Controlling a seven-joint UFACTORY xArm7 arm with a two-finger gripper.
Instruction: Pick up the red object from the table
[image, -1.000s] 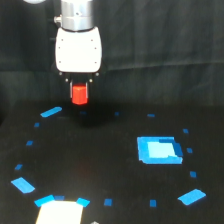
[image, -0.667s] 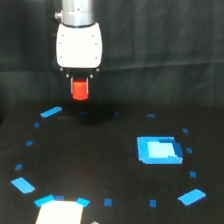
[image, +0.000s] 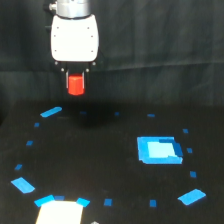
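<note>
The red object (image: 76, 84) is a small stubby red-orange block hanging under the white gripper body in the exterior view, well above the black table (image: 100, 165). My gripper (image: 75, 80) is shut on the red object, its dark fingers on either side of the block's top. The block hangs in front of the black curtain, above the table's far left part.
A large bright blue rectangle (image: 159, 150) lies on the exterior view's right. Small blue tape marks ring the table, with a slanted one (image: 51, 111) below the gripper. A pale patch (image: 59, 212) sits at the bottom edge.
The gripper has risen with the red object in it, lifting the block farther above the table. Nothing else has moved.
</note>
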